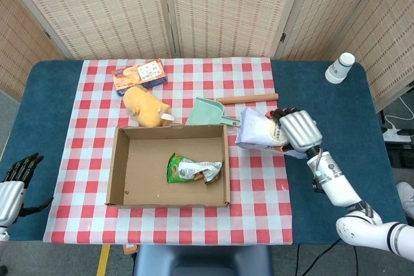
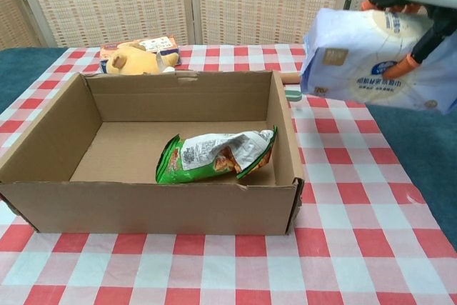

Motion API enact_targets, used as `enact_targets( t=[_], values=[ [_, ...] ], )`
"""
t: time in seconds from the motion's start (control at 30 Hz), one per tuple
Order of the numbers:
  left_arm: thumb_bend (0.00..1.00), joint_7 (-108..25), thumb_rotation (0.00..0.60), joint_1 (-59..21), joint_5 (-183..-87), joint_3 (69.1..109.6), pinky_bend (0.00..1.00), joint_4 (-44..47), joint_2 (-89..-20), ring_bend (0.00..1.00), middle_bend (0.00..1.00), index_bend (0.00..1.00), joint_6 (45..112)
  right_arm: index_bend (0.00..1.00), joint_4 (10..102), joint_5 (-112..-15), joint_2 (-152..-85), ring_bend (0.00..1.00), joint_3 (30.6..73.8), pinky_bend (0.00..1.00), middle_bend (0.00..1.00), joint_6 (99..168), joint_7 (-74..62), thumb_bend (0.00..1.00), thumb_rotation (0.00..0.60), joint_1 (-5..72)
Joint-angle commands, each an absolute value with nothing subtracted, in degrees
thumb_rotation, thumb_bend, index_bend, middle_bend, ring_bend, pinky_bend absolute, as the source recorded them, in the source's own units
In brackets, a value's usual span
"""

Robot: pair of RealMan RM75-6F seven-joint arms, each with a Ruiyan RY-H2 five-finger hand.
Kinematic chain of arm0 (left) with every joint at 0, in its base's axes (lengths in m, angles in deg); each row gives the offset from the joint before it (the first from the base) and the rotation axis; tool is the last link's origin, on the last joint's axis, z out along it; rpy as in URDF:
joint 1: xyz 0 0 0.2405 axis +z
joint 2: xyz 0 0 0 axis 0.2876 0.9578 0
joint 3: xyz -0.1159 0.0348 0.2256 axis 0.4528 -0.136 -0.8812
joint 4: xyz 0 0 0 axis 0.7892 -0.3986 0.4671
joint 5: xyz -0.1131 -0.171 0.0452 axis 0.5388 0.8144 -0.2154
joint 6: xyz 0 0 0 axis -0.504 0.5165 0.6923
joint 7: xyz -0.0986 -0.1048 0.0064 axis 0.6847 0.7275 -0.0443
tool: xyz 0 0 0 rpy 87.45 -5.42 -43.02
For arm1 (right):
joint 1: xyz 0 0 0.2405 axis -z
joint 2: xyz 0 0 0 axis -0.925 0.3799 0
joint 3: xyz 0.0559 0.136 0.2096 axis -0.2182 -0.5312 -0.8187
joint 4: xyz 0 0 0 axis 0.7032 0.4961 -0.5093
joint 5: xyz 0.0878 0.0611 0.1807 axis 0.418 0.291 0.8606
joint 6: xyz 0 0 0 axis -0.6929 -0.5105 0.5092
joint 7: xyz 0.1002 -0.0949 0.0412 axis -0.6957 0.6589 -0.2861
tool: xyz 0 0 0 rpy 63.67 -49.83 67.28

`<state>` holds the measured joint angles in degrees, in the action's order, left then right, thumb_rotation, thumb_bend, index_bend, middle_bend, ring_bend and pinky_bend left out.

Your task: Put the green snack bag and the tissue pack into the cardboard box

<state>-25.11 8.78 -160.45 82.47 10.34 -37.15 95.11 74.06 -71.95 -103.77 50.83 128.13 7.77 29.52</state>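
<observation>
Tissue pack (image 2: 371, 62) in right hand (image 1: 299, 130)

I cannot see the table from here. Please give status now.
Right hand holds tissue pack in the air, right of cardboard box. Left hand open, idle. Green snack bag already in box. Nothing blocks the way.

The right robot hand (image 1: 299, 130) grips the tissue pack (image 1: 261, 130) aloft, while the left robot hand (image 1: 15, 176) is held level with fingers apart.
</observation>
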Motion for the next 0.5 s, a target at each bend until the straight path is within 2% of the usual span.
enact_targets(
  t=[0.03,0.23,0.5],
  values=[
    [0.20,-25.15,0.600,8.77,-160.47,82.46,0.08,10.36,-37.14,0.00,0.00,0.00,95.12,0.84,81.56,-72.75,-99.49,0.65,47.84,0.86,0.60,132.14,10.58,0.18,0.600,29.73],
    [0.20,-25.12,0.600,8.84,-160.68,82.40,0.08,10.49,-37.08,0.00,0.00,0.00,95.39,0.84,88.55,-74.19,-99.48,0.65,45.35,0.86,0.60,133.47,9.36,0.18,0.600,28.20],
    [0.20,-24.53,0.600,9.09,-161.25,82.14,0.08,10.97,-36.66,0.00,0.00,0.00,95.94,0.83,88.18,-78.32,-108.22,0.65,43.70,0.86,0.60,135.24,8.01,0.18,0.600,23.97]
  ],
)
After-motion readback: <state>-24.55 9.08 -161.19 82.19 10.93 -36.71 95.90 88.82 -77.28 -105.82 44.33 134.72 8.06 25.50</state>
